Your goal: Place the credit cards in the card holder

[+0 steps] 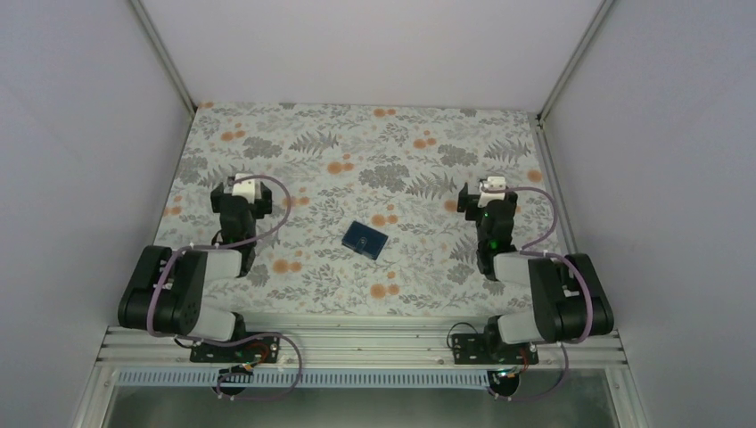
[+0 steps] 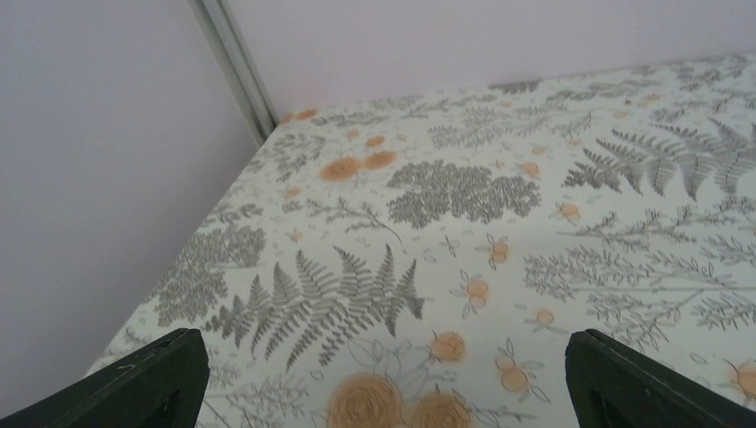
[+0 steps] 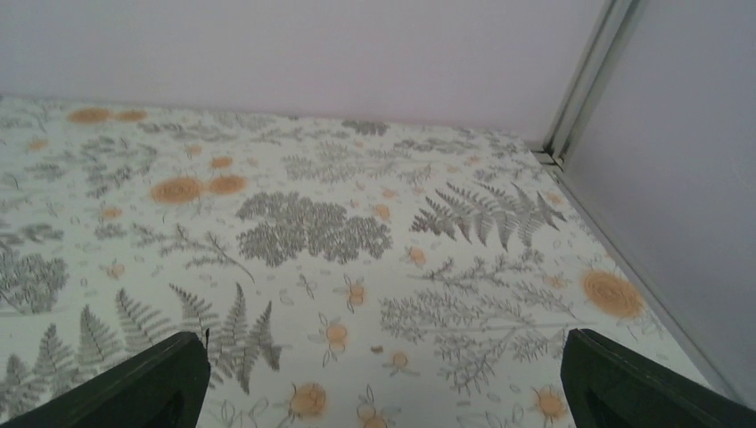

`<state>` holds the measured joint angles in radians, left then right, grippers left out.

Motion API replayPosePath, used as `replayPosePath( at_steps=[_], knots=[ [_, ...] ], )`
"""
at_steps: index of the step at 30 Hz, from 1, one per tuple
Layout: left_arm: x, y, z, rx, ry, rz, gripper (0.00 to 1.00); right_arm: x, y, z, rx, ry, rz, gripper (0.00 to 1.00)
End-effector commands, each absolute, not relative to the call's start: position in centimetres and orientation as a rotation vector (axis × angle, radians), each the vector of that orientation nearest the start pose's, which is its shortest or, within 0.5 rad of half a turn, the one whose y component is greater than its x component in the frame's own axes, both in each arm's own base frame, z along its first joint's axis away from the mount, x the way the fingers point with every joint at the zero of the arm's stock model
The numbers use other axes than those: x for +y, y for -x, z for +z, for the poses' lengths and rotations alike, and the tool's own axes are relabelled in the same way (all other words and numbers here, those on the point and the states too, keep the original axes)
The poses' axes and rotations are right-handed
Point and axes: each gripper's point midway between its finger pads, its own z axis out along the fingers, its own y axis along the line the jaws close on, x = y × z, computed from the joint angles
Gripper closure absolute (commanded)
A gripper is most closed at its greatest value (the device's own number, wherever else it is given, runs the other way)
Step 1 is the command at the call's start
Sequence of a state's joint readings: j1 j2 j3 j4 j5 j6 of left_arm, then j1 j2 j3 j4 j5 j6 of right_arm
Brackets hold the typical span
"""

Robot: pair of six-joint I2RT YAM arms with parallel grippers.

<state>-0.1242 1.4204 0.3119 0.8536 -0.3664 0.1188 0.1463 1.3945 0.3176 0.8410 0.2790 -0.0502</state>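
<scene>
1. The left arm (image 1: pixel 183 290) is folded back on itself close to its base, with its wrist reaching forward over the left side of the table. The right arm (image 1: pixel 557 294) mirrors that pose on the right side.
2. The left gripper (image 2: pixel 383 348) is released. Its black fingers (image 2: pixel 147 379) are spread to the corners of the wrist view, with nothing between them but cloth.
3. The right gripper (image 3: pixel 383 348) is spread just as wide and grasps nothing.
4. The card holder (image 1: pixel 365 239) lies flat near the middle of the table, between the two grippers and well apart from both. It is a dark navy, squarish piece, turned at an angle to the table's edges.
5. The tablecloth (image 1: pixel 419 143) is pale, printed with grey ferns and orange flowers. A ridged metal rail (image 1: pixel 357 343) carries both arm bases at the near edge.
</scene>
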Motion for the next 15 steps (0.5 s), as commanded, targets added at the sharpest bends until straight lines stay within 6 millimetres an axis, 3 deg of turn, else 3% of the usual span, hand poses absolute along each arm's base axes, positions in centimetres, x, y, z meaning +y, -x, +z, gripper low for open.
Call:
replayPosePath(
  at_steps=[1,4,6,9,15],
  knots=[
    [1.4,-39.0,14.9,1.709,-0.013,0.227,0.00,1.1,-39.5,16.1,1.649,-0.018,-0.091,0.00],
    [0.5,-39.7,14.6,1.727,-0.089,0.131,0.00,0.9,-39.9,15.4,1.679,-0.012,-0.056,0.00],
    [0.2,-39.1,15.1,1.667,-0.094,0.100,0.00,0.9,-39.8,15.5,1.669,0.002,-0.028,0.00],
    [1.3,-38.2,14.2,1.640,-0.021,0.131,0.00,1.1,-39.1,15.1,1.652,0.049,0.048,0.00],
    [0.9,-38.2,13.9,1.643,-0.053,0.116,0.00,1.0,-39.3,14.6,1.666,0.066,0.079,0.00]
  ],
)
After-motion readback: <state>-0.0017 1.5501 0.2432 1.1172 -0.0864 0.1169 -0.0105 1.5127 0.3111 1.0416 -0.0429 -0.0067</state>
